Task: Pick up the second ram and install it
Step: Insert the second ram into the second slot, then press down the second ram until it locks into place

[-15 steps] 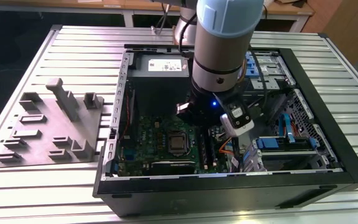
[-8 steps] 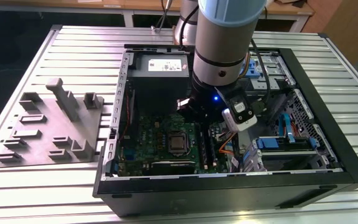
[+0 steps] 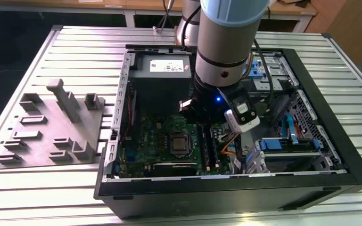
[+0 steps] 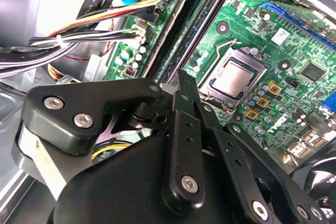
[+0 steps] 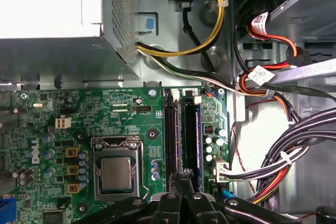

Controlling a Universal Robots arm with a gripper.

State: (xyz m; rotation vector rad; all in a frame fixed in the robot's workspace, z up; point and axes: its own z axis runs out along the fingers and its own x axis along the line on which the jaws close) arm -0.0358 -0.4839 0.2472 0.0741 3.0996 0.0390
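Open computer case (image 3: pixel 332 155) on the slatted counter (image 3: pixel 55 183), holding a green motherboard (image 5: pixel 131 129) with its processor socket (image 5: pixel 115 172), a power supply (image 3: pixel 162 66) and cable bundles (image 5: pixel 294 156). Second ram (image 5: pixel 198 140) upright in the outer black slot beside an empty slot (image 5: pixel 171 145). Fingers (image 5: pixel 185 178) together directly above the slots, near the stick's end; contact unclear.

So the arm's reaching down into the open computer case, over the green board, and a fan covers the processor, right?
Not quite. The arm does reach into the open case over the green board, but the processor sits bare, with no fan on it. The first wrist view shows it.
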